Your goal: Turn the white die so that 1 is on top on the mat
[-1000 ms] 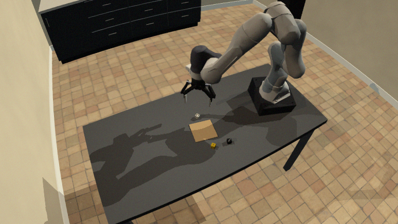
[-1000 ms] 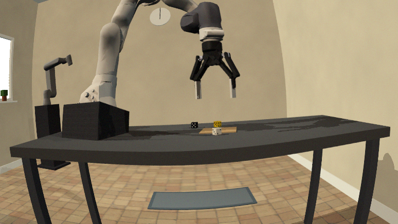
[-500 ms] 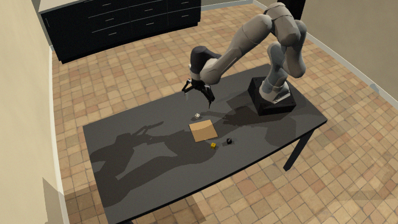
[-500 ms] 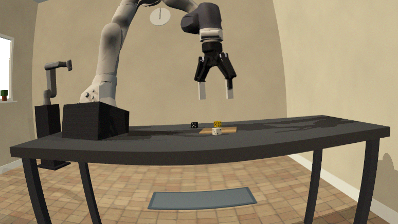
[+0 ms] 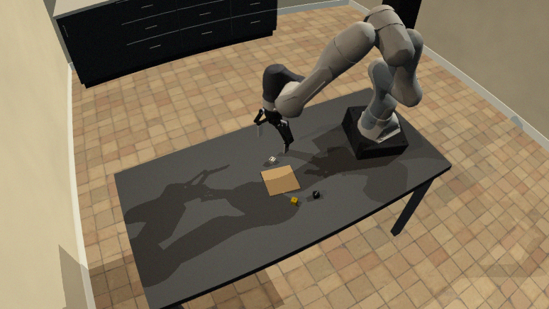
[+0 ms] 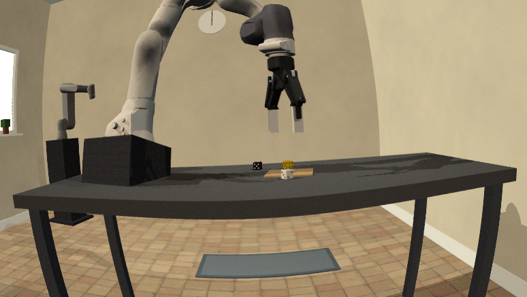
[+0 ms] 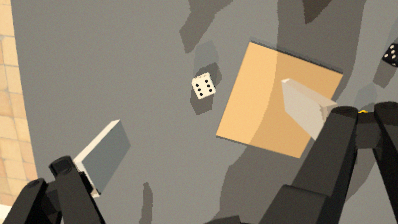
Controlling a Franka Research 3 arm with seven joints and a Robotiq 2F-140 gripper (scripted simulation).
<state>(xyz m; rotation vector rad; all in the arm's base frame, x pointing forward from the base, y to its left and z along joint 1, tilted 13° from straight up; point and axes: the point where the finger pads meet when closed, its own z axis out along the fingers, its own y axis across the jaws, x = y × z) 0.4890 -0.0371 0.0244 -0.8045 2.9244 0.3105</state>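
Above the dark worktop [image 5: 215,153] [image 6: 220,191] [image 7: 100,65], the hand [image 5: 272,142] [image 6: 285,131] [image 7: 201,115] is hanging with its fingers spread wide, gripping nothing. The white die [image 5: 272,159] [image 6: 286,174] [image 7: 203,86] is resting on the worktop just beside the tan mat [image 5: 280,180] [image 6: 306,172] [image 7: 255,95], off it, and is showing six on top. Across the mat, a yellow die [image 5: 294,200] [image 6: 288,164] and a black die [image 5: 315,194] [image 6: 257,165] [image 7: 392,55] are sitting apart.

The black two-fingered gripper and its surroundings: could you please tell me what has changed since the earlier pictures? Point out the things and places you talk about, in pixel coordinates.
The black two-fingered gripper [image 5: 272,144] [image 6: 285,131] [image 7: 201,115] turned clockwise, seen from above, its jaws still open; nothing was gripped or released. The distant grey arm [image 6: 69,107] lowered its outer end. The white die [image 5: 272,159] [image 6: 286,174] [image 7: 203,85], yellow die [image 5: 294,200] [image 6: 288,164] [image 7: 363,111], black die [image 5: 315,194] [image 6: 257,165] [image 7: 392,54] and tan mat [image 5: 280,180] [image 6: 271,173] [image 7: 245,95] stayed put.
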